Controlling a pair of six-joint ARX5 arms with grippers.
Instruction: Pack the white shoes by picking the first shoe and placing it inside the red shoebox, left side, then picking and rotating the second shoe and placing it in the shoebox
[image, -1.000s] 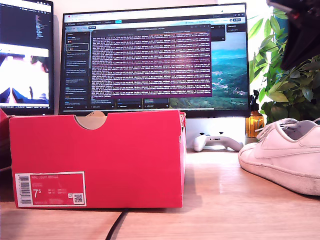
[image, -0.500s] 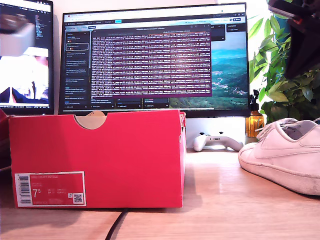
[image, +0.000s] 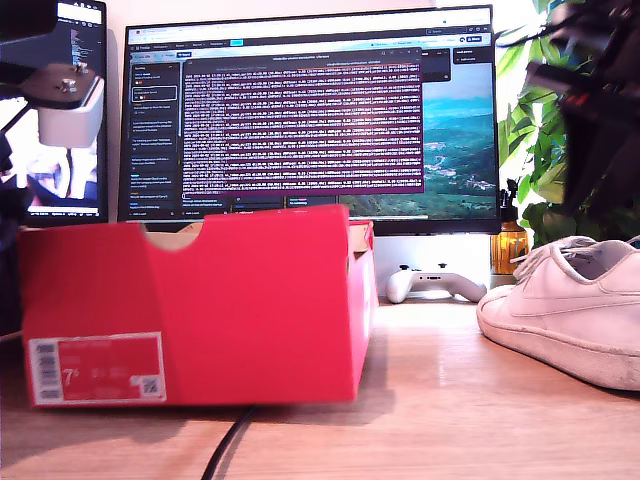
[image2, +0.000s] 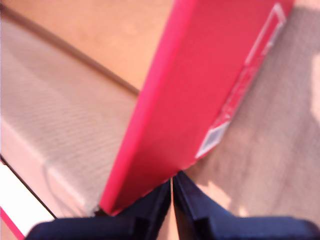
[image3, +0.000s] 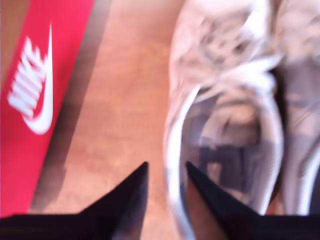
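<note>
My first gripper (image2: 172, 192) is showing its two dark fingers (image2: 150, 205) pressed together with nothing between them, their tips sitting just at the lower corner of the red shoebox (image2: 200, 85), whose labelled wall is running away from them beside the brown ribbed inside of the box. My second gripper (image3: 166, 172) is holding its fingers (image3: 132, 195) a narrow way apart, and the rim of a white shoe (image3: 225, 115) is lying in line with the gap; the picture is blurred, so I cannot tell whether the fingers are touching that rim. A second white shoe (image3: 300, 100) is lying just beside the first, and a red piece with a white logo (image3: 30, 95) is resting on the wooden counter (image3: 125, 100) apart from them. In the exterior view the red shoebox (image: 200, 300) is standing on the counter (image: 450, 400) at the exterior view's left, tilted, its label blurred. A white shoe (image: 570, 310) is resting at the exterior view's right, with a white game controller (image: 435, 283) behind, and a monitor (image: 310, 115) and a plant (image: 545, 150) beyond.
</note>
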